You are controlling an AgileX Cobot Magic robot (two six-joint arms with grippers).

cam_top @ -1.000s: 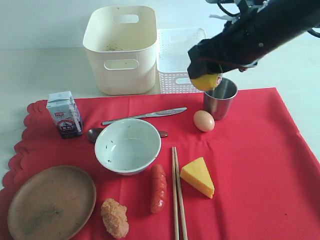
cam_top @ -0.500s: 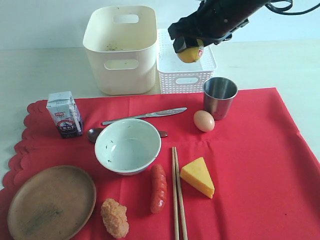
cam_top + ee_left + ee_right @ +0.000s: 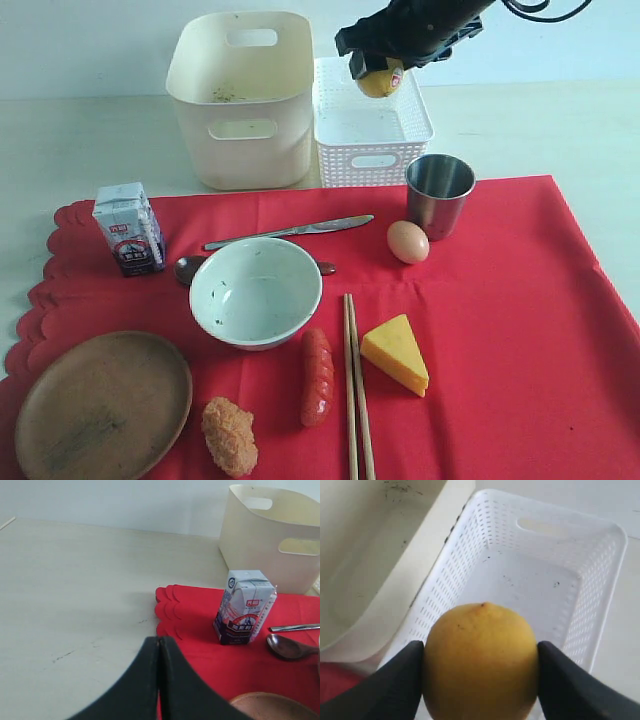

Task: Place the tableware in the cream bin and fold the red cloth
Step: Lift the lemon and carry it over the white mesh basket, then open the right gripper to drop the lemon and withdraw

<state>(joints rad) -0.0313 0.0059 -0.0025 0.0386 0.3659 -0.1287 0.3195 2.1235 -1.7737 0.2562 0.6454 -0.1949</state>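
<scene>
On the red cloth [image 3: 500,330] lie the speckled bowl [image 3: 256,291], wooden plate [image 3: 100,405], steel cup [image 3: 440,195], knife [image 3: 290,231], dark spoon [image 3: 190,268] and chopsticks [image 3: 357,400]. The cream bin [image 3: 240,100] stands behind the cloth, with nothing inside but specks. My right gripper [image 3: 380,78] is shut on a yellow lemon [image 3: 480,630] and hangs over the white lattice basket [image 3: 535,585]. Near the cloth's scalloped edge [image 3: 167,615], the left gripper [image 3: 159,642] is shut on nothing; the exterior view does not show it.
Toy food lies on the cloth: an egg [image 3: 407,241], a cheese wedge [image 3: 396,353], a sausage [image 3: 317,376] and a fried piece [image 3: 229,435]. A milk carton [image 3: 128,228] stands at the cloth's left end. The white basket [image 3: 372,130] sits right of the cream bin.
The right gripper has carried the lemon up and back from beside the steel cup to above the white basket. The left gripper has not moved.
</scene>
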